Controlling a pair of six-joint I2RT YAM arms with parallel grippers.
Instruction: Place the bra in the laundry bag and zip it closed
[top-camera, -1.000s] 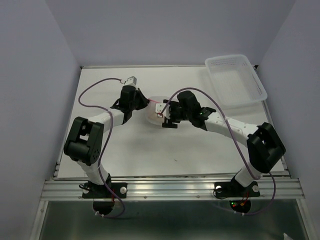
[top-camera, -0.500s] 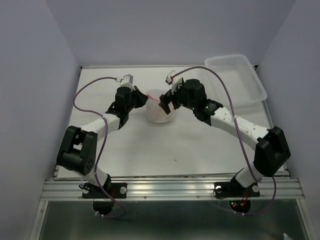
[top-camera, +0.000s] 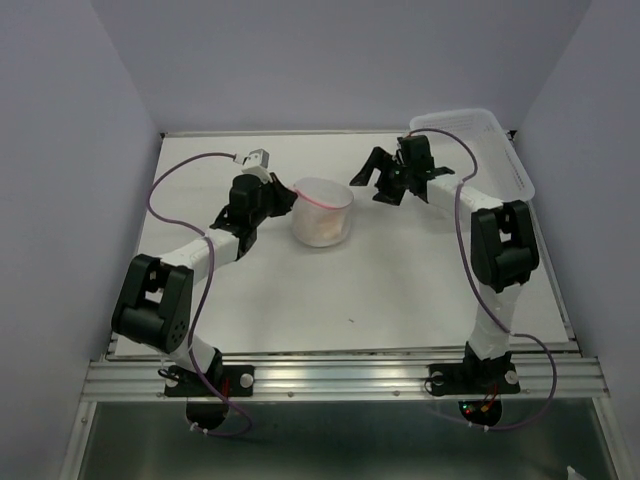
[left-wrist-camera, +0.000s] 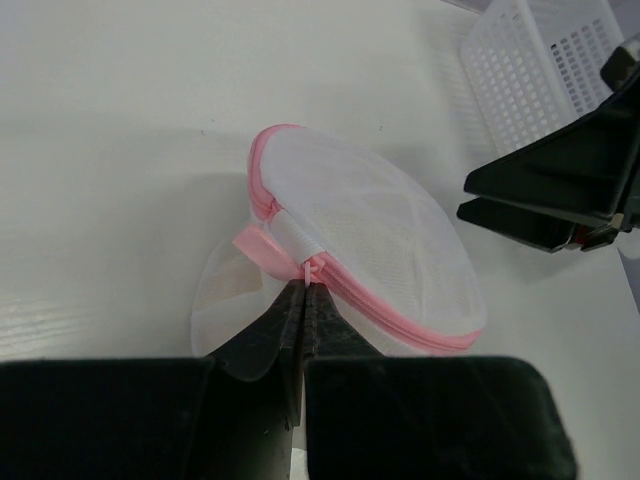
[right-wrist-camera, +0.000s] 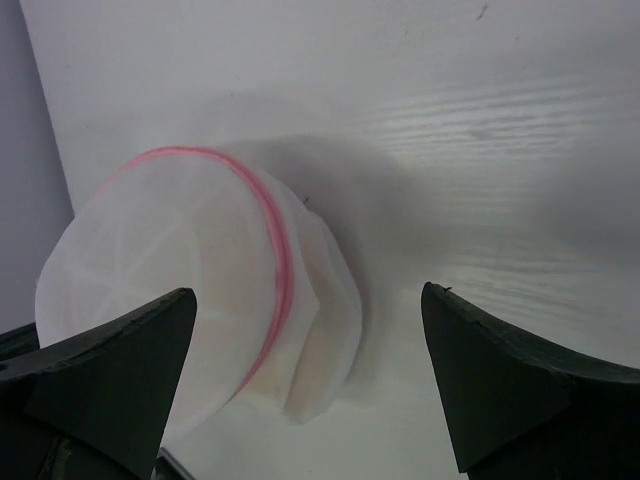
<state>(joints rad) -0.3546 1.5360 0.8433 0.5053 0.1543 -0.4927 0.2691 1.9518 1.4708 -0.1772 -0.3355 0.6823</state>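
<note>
The laundry bag, a white mesh pouch with a pink zipper rim, stands on the table between the arms. In the left wrist view its zipped lid faces me. My left gripper is shut on a small pink zipper tab at the rim, at the bag's left side. A tan shape, the bra, shows faintly through the mesh. My right gripper stands open and apart from the bag, to its back right. In its own view its jaws are spread wide with nothing between them, the bag ahead of them.
A clear rectangular plastic basket sits at the back right corner, just behind the right wrist, and shows in the left wrist view. The right arm's forearm runs along the table's right side. White walls close in the back and sides.
My right gripper opened, let go of the bag's rim and swung back and right towards the basket. The left gripper stayed shut at the zipper tab; the bag shifted slightly back.
</note>
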